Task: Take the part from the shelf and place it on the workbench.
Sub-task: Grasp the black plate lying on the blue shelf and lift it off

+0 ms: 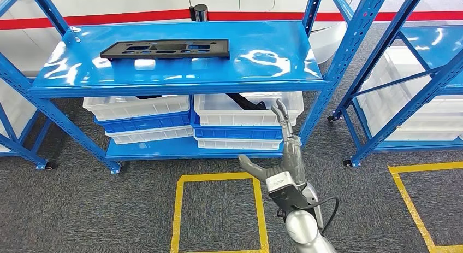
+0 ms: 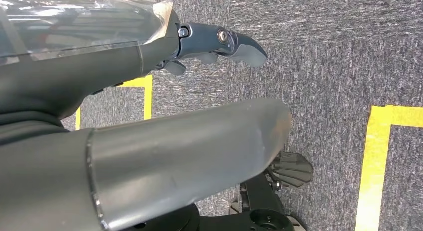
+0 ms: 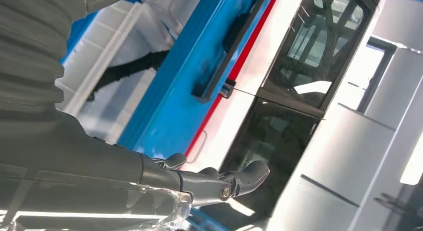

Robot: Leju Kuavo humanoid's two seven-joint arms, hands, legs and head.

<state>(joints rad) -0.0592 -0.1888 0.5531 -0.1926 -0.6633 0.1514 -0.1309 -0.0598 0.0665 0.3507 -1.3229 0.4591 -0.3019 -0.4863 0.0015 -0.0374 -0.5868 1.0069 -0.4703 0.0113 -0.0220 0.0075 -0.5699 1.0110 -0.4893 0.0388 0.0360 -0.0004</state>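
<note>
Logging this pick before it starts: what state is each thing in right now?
black part: lying flat on the top shelf, untouched.
right hand: raised before the shelf, fingers spread, holding nothing.
left hand: hanging over the carpet, holding nothing.
white bins: stacked below, one holding a dark piece.

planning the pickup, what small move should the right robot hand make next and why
Probably raise the right robot hand and reach it forward and to its left toward the black part. The part lies flat on the blue shelf's top board, untouched, while the hand is open, holding nothing, and sits in front of the white bins below that board.
</note>
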